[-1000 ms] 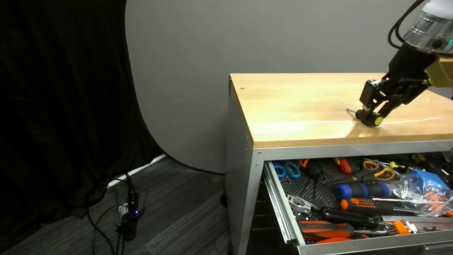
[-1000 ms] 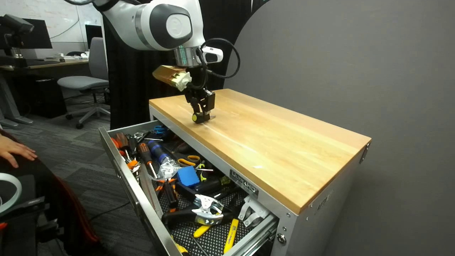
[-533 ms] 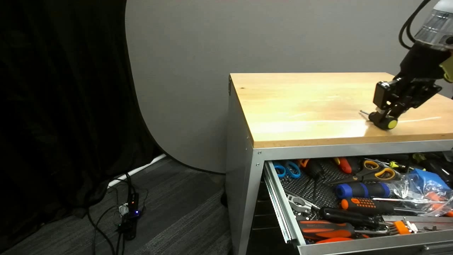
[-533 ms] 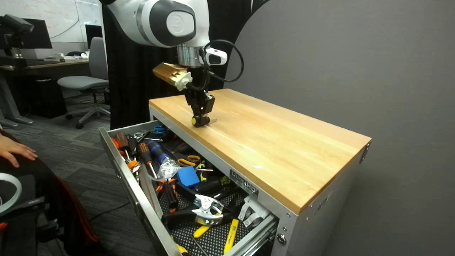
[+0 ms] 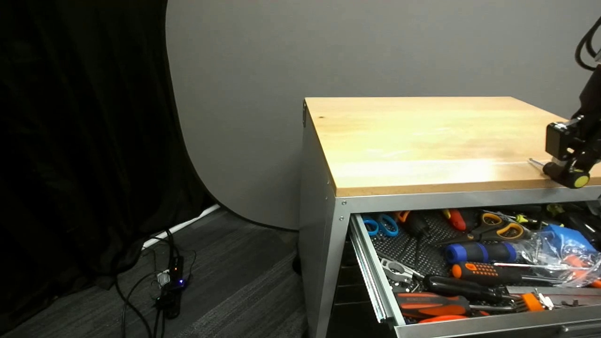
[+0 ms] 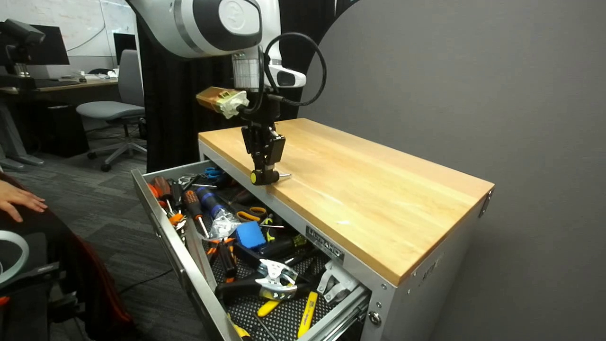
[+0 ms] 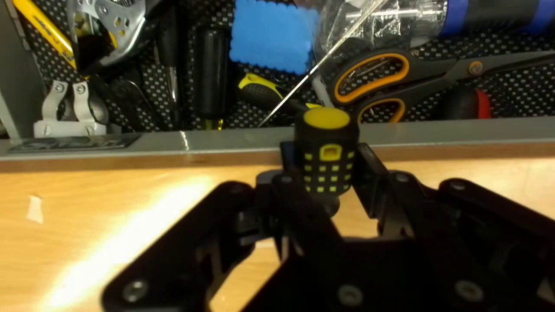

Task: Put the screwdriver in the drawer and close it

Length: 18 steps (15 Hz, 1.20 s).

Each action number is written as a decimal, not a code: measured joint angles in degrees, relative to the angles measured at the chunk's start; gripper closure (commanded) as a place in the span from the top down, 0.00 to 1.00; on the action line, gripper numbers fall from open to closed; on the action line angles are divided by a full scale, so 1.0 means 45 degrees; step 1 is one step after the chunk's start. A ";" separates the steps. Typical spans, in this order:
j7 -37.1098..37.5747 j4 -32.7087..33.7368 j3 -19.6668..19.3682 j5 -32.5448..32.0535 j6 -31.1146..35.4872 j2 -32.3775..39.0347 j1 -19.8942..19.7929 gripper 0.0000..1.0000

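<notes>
The small black and yellow screwdriver (image 7: 327, 119) is held in my gripper (image 7: 327, 158), whose fingers press on both sides of its handle. In both exterior views the screwdriver (image 5: 581, 181) (image 6: 254, 178) is at the front edge of the wooden top, apparently just above it. Its yellow end faces the drawer and its short metal shank points back over the top. The gripper (image 6: 265, 174) points down. The topmost drawer (image 6: 191, 270) is pulled open and full of tools, in front of and below the gripper. Its front is partly out of frame in an exterior view (image 5: 469, 327).
The wooden top (image 6: 360, 189) ends in a flat front edge above the drawer. In the drawer lie scissors (image 7: 390, 78), a blue pad (image 7: 273, 37), a metal clamp (image 6: 277, 279) and several handled tools. A person's hand (image 6: 21, 201) rests at the far left.
The gripper has carried the screwdriver across the wooden top to its front edge, towards the open drawer. The gripper has closed on it. The drawer has not moved.
</notes>
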 measured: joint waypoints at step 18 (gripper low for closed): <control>0.0079 -0.3688 -0.0591 0.0182 -0.0913 -0.0280 -0.1002 1.00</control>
